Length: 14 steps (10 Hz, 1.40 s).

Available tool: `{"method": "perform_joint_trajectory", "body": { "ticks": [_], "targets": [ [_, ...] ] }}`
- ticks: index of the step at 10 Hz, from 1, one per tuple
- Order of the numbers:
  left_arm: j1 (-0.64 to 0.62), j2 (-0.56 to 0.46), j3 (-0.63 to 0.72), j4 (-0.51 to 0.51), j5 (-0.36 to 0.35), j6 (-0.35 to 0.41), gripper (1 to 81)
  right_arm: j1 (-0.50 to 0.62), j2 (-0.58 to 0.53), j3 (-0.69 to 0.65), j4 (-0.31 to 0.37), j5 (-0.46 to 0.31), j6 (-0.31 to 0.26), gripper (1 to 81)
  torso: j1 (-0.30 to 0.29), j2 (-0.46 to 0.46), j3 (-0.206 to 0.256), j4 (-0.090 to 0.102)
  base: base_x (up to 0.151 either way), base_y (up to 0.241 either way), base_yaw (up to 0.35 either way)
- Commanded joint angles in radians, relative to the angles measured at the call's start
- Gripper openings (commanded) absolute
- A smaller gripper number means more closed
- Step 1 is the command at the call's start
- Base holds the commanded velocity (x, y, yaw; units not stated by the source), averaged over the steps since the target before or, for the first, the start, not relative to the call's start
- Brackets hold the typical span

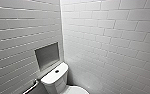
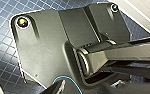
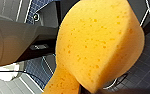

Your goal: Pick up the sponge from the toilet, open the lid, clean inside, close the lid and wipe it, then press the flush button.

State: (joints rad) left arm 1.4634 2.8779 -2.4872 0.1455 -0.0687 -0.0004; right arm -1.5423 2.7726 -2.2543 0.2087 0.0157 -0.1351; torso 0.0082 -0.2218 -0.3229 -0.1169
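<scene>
The orange-yellow sponge [image 3: 98,42] looms large in the right wrist view, pinched and folded at one end where my right gripper [image 3: 84,90] is shut on it. In the head view the white toilet [image 1: 57,81] stands low in the wall corner. Its tank top carries the small dark flush button [image 1: 56,71]. Just the rear curve of the lid [image 1: 77,90] shows at the picture's lower edge, lying flat. My left gripper is open and holds nothing; its wrist hangs above blue tiled floor [image 2: 1,50].
White tiled walls meet in a corner [image 1: 61,37] behind the toilet. A grey recessed niche [image 1: 47,55] sits in the left wall above the tank. A metal bar [image 1: 31,87] sticks out from that wall beside the tank.
</scene>
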Motion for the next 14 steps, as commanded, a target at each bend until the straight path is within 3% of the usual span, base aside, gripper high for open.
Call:
{"method": "perform_joint_trajectory", "body": {
  "ticks": [1, 14],
  "targets": [
    [-0.039, -0.011, 0.011, -0.007, 0.049, 0.003, 81.1, 0.029, -0.015, 0.015, 0.006, -0.068, -0.006, 1.0, 0.000, 0.000, 0.000, 0.000, 0.089, 0.000, 0.000],
    [-0.034, -0.012, 0.011, -0.007, 0.043, 0.002, 81.1, 0.030, -0.018, 0.010, -0.003, -0.062, -0.006, 1.0, 0.000, 0.000, 0.000, 0.000, 0.097, 0.000, 0.000]
  ]
}}
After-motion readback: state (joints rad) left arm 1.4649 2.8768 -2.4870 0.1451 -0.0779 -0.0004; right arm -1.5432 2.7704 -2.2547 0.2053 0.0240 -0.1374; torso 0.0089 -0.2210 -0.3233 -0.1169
